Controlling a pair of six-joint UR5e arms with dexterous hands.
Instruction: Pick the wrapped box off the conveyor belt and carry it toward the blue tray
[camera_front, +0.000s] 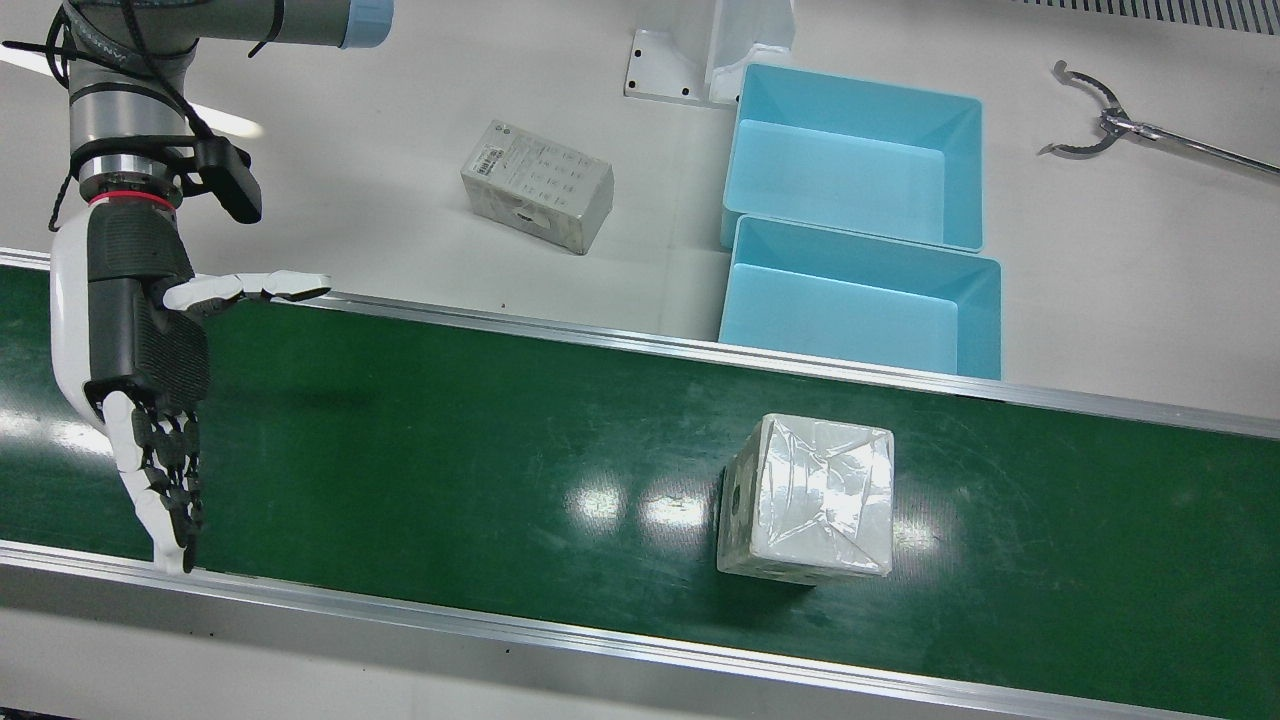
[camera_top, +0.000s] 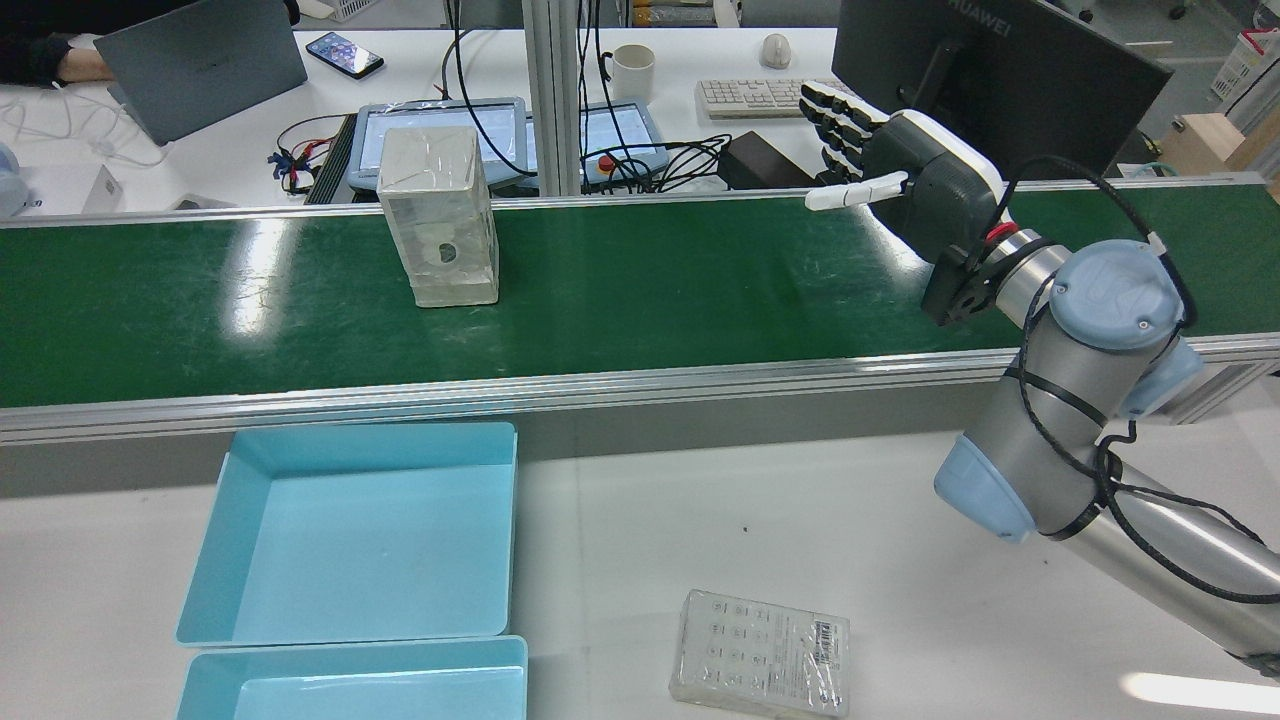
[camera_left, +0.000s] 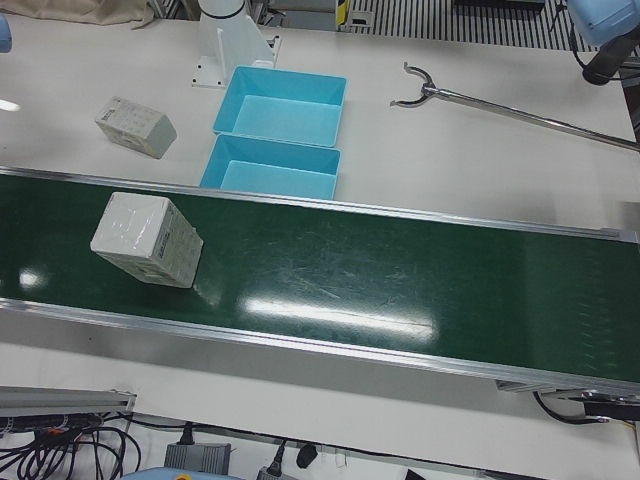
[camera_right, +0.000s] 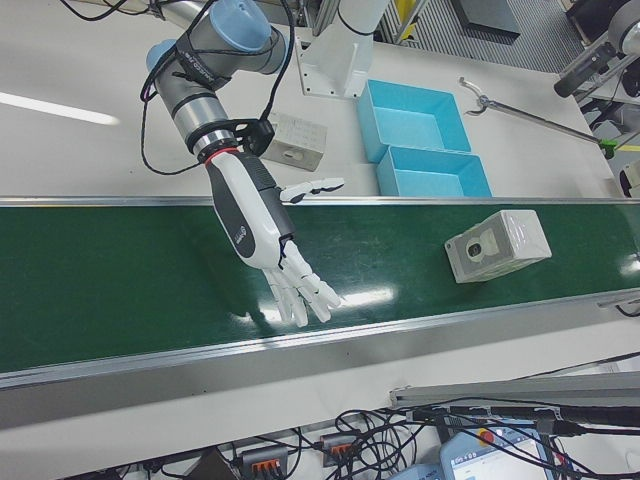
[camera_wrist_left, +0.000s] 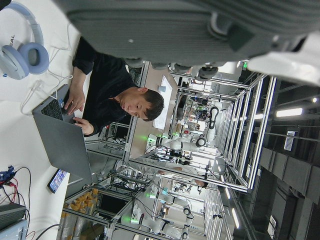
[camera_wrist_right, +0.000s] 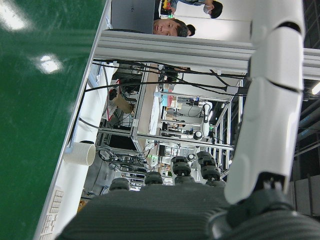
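Note:
The wrapped box (camera_front: 810, 500) stands upright on the green conveyor belt (camera_front: 450, 450), clear film over a pale carton; it also shows in the rear view (camera_top: 438, 215) and both side-front views (camera_left: 145, 240) (camera_right: 497, 245). My right hand (camera_front: 150, 360) hovers over the belt well away from the box, open, fingers spread and holding nothing (camera_top: 900, 170) (camera_right: 265, 230). Two blue trays (camera_front: 855, 160) sit one behind the other on the white table just beyond the belt (camera_top: 350, 530). Of my left hand (camera_wrist_left: 175, 25) only the dark palm edge and parts of the fingers show.
A second flat wrapped box (camera_front: 538, 185) lies on the white table beside the trays. A metal reacher claw (camera_front: 1100, 120) rests at the far corner. Aluminium rails (camera_front: 600, 640) edge the belt. A person works at a laptop behind the station.

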